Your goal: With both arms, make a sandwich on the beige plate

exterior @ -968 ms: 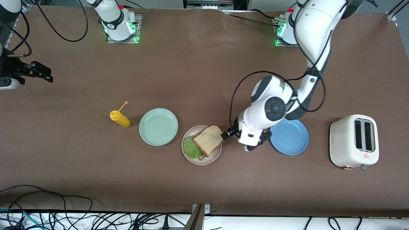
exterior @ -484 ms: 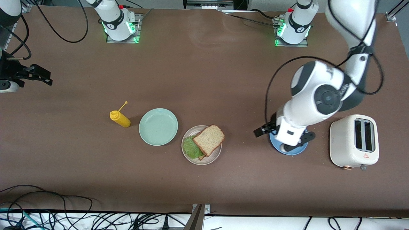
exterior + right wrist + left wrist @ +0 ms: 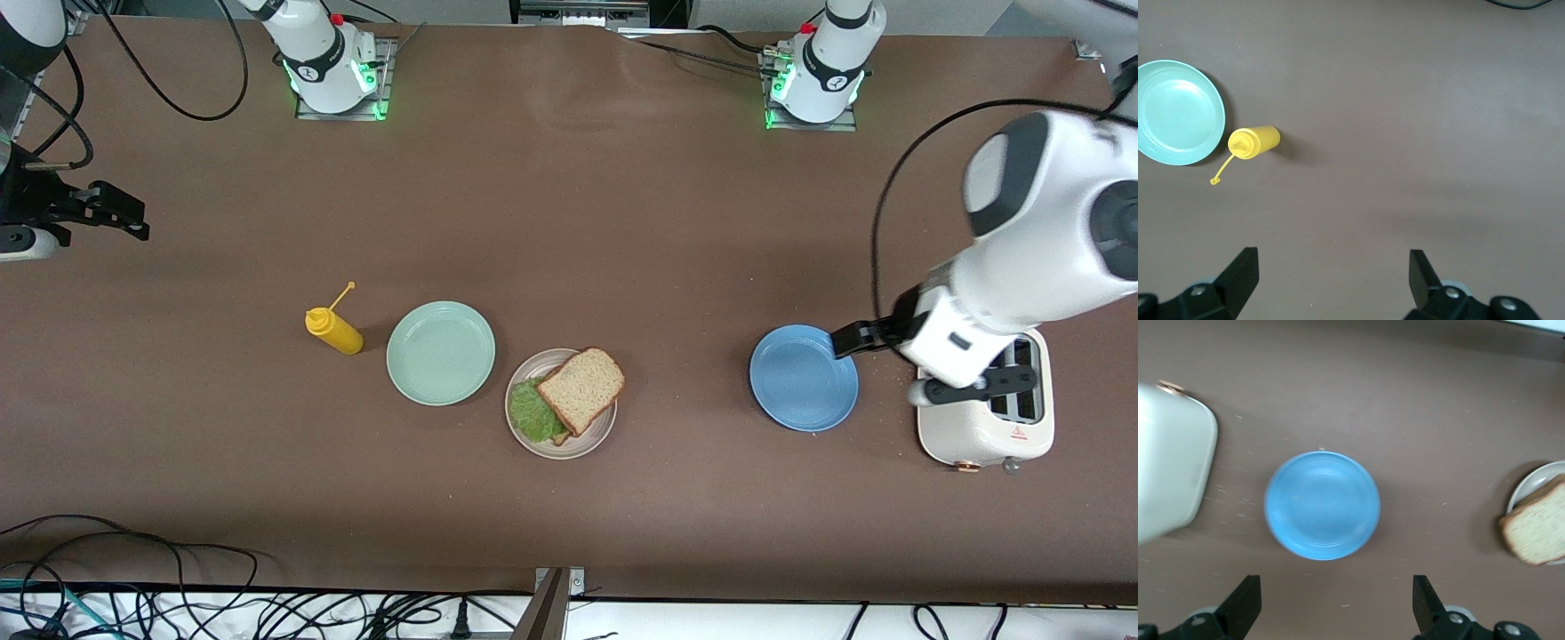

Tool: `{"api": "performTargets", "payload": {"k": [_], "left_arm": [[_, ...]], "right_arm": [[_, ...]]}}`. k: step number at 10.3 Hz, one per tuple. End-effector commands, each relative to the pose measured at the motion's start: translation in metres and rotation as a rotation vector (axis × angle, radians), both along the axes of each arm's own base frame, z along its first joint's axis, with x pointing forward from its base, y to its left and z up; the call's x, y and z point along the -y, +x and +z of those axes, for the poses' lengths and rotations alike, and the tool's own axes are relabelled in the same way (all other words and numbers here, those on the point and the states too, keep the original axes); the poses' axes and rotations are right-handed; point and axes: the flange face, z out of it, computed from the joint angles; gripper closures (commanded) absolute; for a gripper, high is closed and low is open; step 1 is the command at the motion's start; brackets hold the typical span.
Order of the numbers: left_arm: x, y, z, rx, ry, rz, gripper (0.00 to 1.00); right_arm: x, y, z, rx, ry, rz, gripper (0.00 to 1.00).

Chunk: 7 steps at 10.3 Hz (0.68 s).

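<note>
The sandwich (image 3: 569,396) sits on the beige plate (image 3: 596,439). Left hand (image 3: 1336,608), fingers apart, hangs near the blue plate; right hand (image 3: 1333,280), also spread, waits above bare tabletop (image 3: 569,222).

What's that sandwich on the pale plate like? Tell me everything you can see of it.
The sandwich lies flat on the beige plate, between the mint-green plate and the blue plate. Its top slice is tan, speckled bread with a darker brown crust, set askew so one corner juts past the plate's rim. Crinkly green lettuce spills out on the side toward the right arm's end, and a sliver of a lower slice peeks out beneath. No gripper touches it.
</note>
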Motion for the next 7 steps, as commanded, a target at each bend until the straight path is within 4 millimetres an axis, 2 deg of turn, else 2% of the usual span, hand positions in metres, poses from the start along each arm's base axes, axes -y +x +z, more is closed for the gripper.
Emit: {"api": "performTargets", "payload": {"k": [1, 2, 3, 5, 6, 7], "left_arm": [[-0.04, -0.01, 0.014, 0.001, 0.027, -0.075, 0.03], [-0.057, -0.011, 0.011, -0.005, 0.023, -0.108, 0.08], [-0.067, -0.011, 0.013, 0.001, 0.022, -0.126, 0.0], [-0.073, -0.01, 0.015, 0.007, 0.025, -0.123, 0.0], [-0.077, -0.008, 0.01, 0.001, 0.021, -0.117, 0.0], [-0.08, -0.004, -0.005, -0.02, 0.017, -0.116, 0.0]], "right_arm": [[0.0, 0.009, 0.006, 0.011, -0.013, 0.0, 0.0], [0.001, 0.01, 0.006, 0.01, -0.014, 0.003, 0.0], [0.0, 0.009, 0.007, 0.014, -0.015, 0.002, 0.0], [0.0, 0.01, 0.006, 0.011, -0.011, 0.003, 0.0], [0.0, 0.009, 0.007, 0.012, -0.013, 0.001, 0.0], [-0.001, 0.009, 0.007, 0.012, -0.013, 0.003, 0.0]]}}
